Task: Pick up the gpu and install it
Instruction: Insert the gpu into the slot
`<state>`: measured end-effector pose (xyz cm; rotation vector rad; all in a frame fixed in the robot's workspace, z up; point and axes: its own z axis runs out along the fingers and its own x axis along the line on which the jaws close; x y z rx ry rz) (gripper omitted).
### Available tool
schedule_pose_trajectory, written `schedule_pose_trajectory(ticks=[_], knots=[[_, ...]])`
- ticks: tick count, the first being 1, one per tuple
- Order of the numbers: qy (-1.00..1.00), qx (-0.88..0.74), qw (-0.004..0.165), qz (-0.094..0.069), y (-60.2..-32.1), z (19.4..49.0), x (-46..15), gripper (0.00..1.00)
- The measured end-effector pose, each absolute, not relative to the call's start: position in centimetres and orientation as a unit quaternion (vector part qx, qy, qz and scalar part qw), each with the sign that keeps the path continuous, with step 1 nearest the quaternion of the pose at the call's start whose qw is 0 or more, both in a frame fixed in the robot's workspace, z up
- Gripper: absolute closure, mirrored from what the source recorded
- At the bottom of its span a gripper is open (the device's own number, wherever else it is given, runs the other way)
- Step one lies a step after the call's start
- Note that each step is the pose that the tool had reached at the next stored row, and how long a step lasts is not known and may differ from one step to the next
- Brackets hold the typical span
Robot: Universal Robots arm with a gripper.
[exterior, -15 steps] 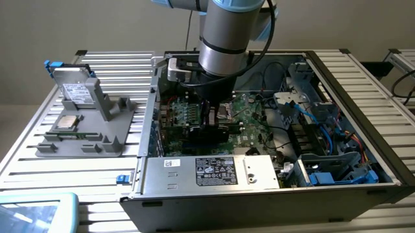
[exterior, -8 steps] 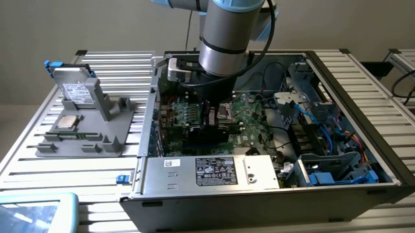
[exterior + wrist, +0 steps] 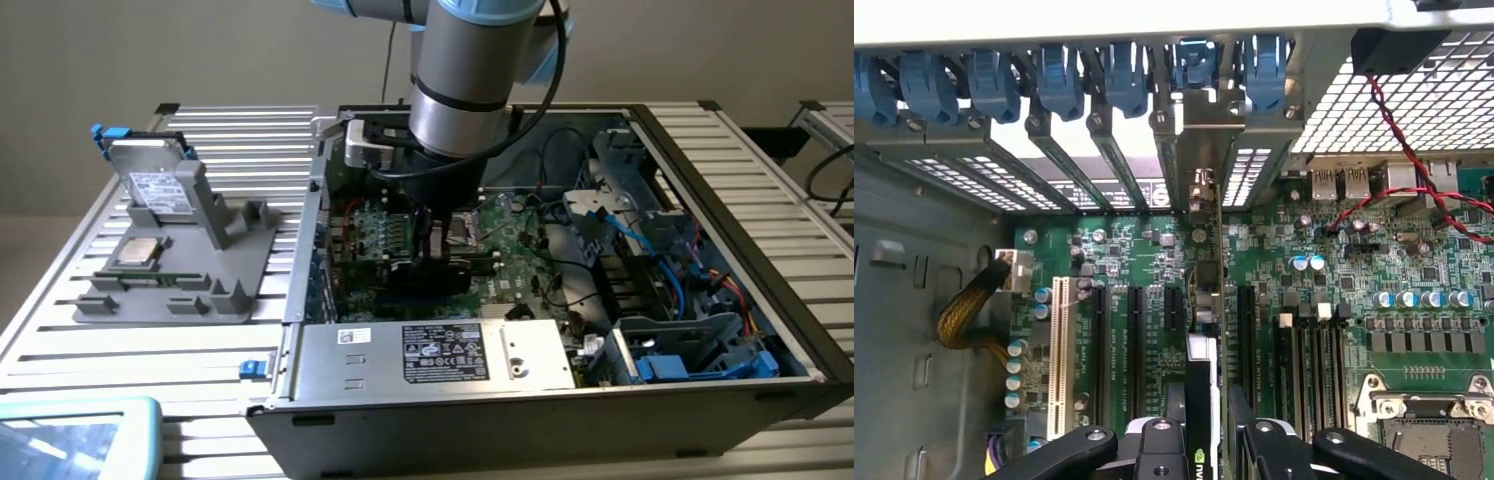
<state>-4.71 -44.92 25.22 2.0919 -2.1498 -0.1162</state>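
Observation:
My gripper [image 3: 430,252] is down inside the open computer case [image 3: 747,250], over the green motherboard [image 3: 1124,250]. It is shut on the gpu [image 3: 1200,310], a thin black card seen edge-on in the wrist view, with one finger [image 3: 1176,420] on each side of it. The card stands upright in line with the black expansion slots [image 3: 1137,340]. Its metal bracket end [image 3: 1204,190] reaches the rear slot openings under the blue retention clips [image 3: 1194,60]. In the exterior view the gpu [image 3: 424,285] shows as a dark block under the wrist, low over the board.
A grey fixture [image 3: 227,235] on the exterior view's left holds a silver hard drive [image 3: 158,185] and a square CPU chip [image 3: 138,250]. The power supply [image 3: 441,352] lies at the case front. Cables [image 3: 601,215] and blue drive bays [image 3: 681,360] crowd the right side. A white slot [image 3: 1061,350] and braided cable [image 3: 969,310] sit nearby.

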Motion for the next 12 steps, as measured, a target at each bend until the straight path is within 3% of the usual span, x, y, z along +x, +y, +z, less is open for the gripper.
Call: schedule_pose_trajectory(ticks=[12], knots=[[-0.714, 0.696, 0.068, -0.04, -45.0, 25.19, -4.71, 0.73]])
